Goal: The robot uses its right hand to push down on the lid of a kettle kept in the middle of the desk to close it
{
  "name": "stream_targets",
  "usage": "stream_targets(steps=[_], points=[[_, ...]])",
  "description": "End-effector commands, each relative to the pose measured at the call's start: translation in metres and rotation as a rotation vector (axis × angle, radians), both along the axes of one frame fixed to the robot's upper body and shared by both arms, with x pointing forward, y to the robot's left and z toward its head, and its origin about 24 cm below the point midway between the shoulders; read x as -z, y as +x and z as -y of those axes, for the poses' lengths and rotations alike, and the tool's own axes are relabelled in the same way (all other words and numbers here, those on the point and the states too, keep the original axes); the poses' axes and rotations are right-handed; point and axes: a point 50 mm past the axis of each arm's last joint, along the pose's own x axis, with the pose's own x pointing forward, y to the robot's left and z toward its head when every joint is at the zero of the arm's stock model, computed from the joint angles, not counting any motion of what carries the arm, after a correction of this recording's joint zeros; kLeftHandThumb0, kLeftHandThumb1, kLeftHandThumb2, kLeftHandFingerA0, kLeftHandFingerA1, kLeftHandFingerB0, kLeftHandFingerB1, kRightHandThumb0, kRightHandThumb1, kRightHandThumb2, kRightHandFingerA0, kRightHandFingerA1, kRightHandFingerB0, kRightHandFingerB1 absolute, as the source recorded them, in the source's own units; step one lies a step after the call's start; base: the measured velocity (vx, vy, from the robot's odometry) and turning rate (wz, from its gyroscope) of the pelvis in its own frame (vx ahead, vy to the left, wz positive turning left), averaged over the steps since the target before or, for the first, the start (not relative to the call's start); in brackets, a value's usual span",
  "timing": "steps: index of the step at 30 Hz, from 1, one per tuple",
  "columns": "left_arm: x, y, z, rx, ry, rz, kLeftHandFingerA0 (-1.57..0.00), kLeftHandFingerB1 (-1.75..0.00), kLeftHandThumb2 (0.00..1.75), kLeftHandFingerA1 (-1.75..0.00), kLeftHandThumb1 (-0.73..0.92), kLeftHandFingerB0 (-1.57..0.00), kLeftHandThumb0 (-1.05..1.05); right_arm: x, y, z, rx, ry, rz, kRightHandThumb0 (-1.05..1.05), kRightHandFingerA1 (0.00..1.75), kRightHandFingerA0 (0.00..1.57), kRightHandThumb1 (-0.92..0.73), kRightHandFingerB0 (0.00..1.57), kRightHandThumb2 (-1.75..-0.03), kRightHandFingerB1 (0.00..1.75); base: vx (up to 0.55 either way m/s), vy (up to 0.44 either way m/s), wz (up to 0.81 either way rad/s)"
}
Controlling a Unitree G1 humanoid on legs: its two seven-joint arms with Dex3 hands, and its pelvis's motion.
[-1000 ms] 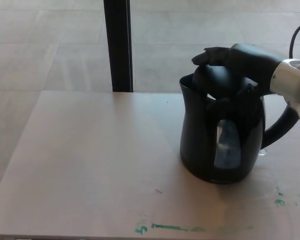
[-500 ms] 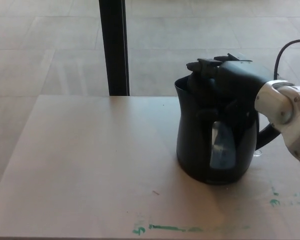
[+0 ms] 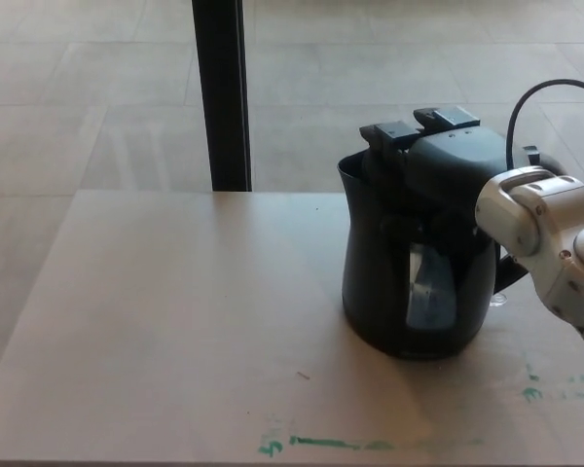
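Right hand (image 3: 438,146) flat atop kettle (image 3: 409,282) lid, fingers (image 3: 394,131) stretched forward and spread apart, palm bearing down to shut it. Kettle upright on surface (image 3: 175,311).

Desk (image 3: 175,321) bears kettle (image 3: 389,292)

Kettle (image 3: 414,282) stands on desk (image 3: 175,321) directly beneath the right hand (image 3: 448,156), whose fingers (image 3: 389,132) lie across its top; post (image 3: 222,92) stands left of and beyond those fingers, behind desk's far edge.
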Motion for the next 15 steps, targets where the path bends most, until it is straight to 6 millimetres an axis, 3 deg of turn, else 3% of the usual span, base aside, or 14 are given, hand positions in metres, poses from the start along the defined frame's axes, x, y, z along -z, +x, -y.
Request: stream_targets(steps=[1, 6, 7, 9, 10, 11, 12, 13, 14, 15], points=[[-0.006, -0.005, -0.007, -0.006, -0.006, -0.002, -0.39, -0.39, 0.74, -0.49, 0.64, -0.33, -0.88, 0.078, -0.015, 0.043, 0.151, -0.159, -0.459, -1.03, 0.02, 0.00, -0.79, 0.07, -1.18, 0.14, 0.00, 0.000, 0.00], [-0.004, -0.007, -0.006, -0.010, -0.006, -0.016, -0.40, -0.40, 0.73, -0.49, 0.63, -0.35, -0.86, 0.046, -0.007, 0.042, 0.161, -0.082, -0.447, -1.05, 0.03, 0.00, -0.75, 0.00, -1.22, 0.08, 0.00, 0.000, 0.00], [-0.004, -0.008, -0.006, -0.011, -0.004, -0.019, -0.43, -0.36, 0.63, -0.45, 0.75, -0.37, -0.80, 0.039, -0.005, 0.042, 0.165, -0.053, -0.448, -1.05, 0.04, 0.00, -0.73, 0.00, -1.23, 0.08, 0.00, 0.000, 0.00], [-0.004, -0.008, -0.006, -0.023, -0.003, -0.019, -0.45, -0.36, 0.63, -0.46, 0.74, -0.39, -0.80, 0.029, -0.003, 0.042, 0.162, -0.019, -0.441, -1.05, 0.00, 0.00, -0.74, 0.00, -1.20, 0.07, 0.00, 0.000, 0.00], [-0.004, -0.008, -0.006, -0.009, -0.005, -0.015, -0.42, -0.35, 0.63, -0.45, 0.75, -0.35, -0.82, 0.016, -0.002, 0.042, 0.160, 0.017, -0.437, -1.05, 0.00, 0.00, -0.92, 0.00, -0.80, 0.01, 0.00, 0.000, 0.00], [-0.004, -0.008, -0.006, -0.010, -0.003, -0.014, -0.42, -0.36, 0.63, -0.45, 0.75, -0.36, -0.81, 0.012, -0.001, 0.041, 0.159, 0.039, -0.434, -1.04, 0.00, 0.00, -0.76, 0.00, -1.19, 0.04, 0.00, 0.000, 0.00], [-0.005, -0.009, -0.007, -0.013, -0.010, -0.007, -0.38, -0.40, 0.74, -0.49, 0.63, -0.32, -0.87, 0.004, 0.000, 0.040, 0.146, 0.061, -0.425, -1.05, 0.00, 0.00, -0.92, 0.00, -0.84, 0.00, 0.00, 0.000, 0.00], [-0.005, -0.009, -0.007, -0.014, -0.010, -0.006, -0.37, -0.39, 0.74, -0.48, 0.63, -0.31, -0.87, -0.002, -0.001, 0.040, 0.134, 0.061, -0.407, -1.03, 0.00, 0.00, -0.78, 0.00, -1.23, 0.00, 0.00, 0.000, 0.00], [-0.005, -0.009, -0.007, -0.016, -0.008, -0.011, -0.39, -0.39, 0.73, -0.47, 0.64, -0.32, -0.88, -0.008, -0.001, 0.041, 0.121, 0.055, -0.371, -1.05, 0.00, 0.00, -0.79, 0.00, -1.28, 0.01, 0.00, 0.000, 0.00], [-0.005, -0.010, -0.007, -0.021, -0.012, -0.005, -0.42, -0.35, 0.61, -0.45, 0.74, -0.35, -0.83, -0.014, 0.000, 0.043, 0.104, 0.072, -0.345, -1.04, 0.01, 0.00, -0.79, 0.00, -1.27, 0.00, 0.00, 0.000, 0.00]])
